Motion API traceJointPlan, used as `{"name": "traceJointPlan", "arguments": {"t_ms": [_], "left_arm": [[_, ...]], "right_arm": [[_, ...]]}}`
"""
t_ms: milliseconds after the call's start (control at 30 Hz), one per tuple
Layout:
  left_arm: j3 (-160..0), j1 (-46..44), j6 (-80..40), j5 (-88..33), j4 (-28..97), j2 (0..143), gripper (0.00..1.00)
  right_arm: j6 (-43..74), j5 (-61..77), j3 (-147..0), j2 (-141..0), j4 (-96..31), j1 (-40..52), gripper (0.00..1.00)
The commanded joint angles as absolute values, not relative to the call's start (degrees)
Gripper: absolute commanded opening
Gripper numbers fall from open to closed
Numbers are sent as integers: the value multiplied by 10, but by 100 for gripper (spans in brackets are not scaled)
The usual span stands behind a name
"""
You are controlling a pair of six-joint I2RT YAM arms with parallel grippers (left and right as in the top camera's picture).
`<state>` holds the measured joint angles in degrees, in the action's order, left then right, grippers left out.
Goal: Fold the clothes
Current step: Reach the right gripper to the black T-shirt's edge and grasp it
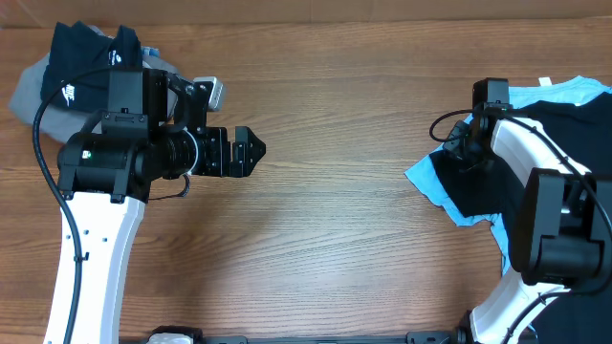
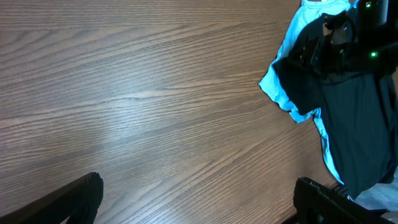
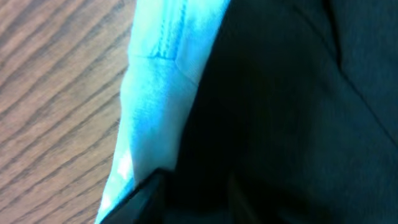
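The black T-shirt [image 1: 470,189] lies bunched at the table's right edge on top of a light blue garment [image 1: 424,178]. It also shows in the left wrist view [image 2: 354,124] and fills the right wrist view [image 3: 286,106]. My right gripper [image 1: 461,143] is down on the shirt's left edge. Its fingers [image 3: 186,199] are dark against the black cloth, so I cannot tell whether they grip it. My left gripper [image 1: 247,151] is open and empty above bare table at the left, its jaws spread wide [image 2: 199,199].
A smaller black garment with a white swoosh [image 1: 81,57] lies on a grey folded garment [image 1: 27,91] at the back left, behind the left arm. The light blue garment [image 2: 280,81] sticks out from under the shirt. The table [image 1: 335,220] is wood.
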<state>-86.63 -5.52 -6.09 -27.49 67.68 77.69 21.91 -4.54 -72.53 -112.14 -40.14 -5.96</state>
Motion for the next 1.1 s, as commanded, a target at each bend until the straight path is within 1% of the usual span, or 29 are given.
{"name": "traceJointPlan", "arguments": {"t_ms": [0, 33, 167, 300, 467, 500, 600, 667, 867, 967, 1067], "left_arm": [[-882, -52, -69, -286, 672, 780, 100], [-882, -52, -69, -286, 671, 780, 100], [-882, -52, -69, -286, 672, 780, 100], [-882, -52, -69, -286, 672, 780, 100], [-882, -52, -69, -286, 673, 780, 100], [-882, -52, -69, -286, 673, 780, 100], [-882, -52, -69, -286, 675, 780, 100], [-882, -52, -69, -286, 675, 780, 100], [-882, -52, -69, -286, 686, 780, 100], [-884, -52, -63, -286, 706, 780, 100], [-893, -51, -62, -286, 723, 779, 100]], "right_arm": [[222, -56, -724, -1120, -402, -61, 17], [222, -63, -724, -1120, -403, -61, 4], [222, -114, -725, -1104, -420, -61, 4], [222, -124, -726, -1068, -421, -62, 4], [225, -190, -744, -1021, -439, -62, 4], [226, -199, -746, -1013, -441, -62, 6], [226, -199, -748, -992, -439, -62, 8], [226, -199, -748, -981, -443, -62, 4], [227, -201, -757, -935, -456, -62, 4], [212, -197, -799, -889, -477, -62, 4], [160, -133, -867, -846, -508, -60, 4]]}}
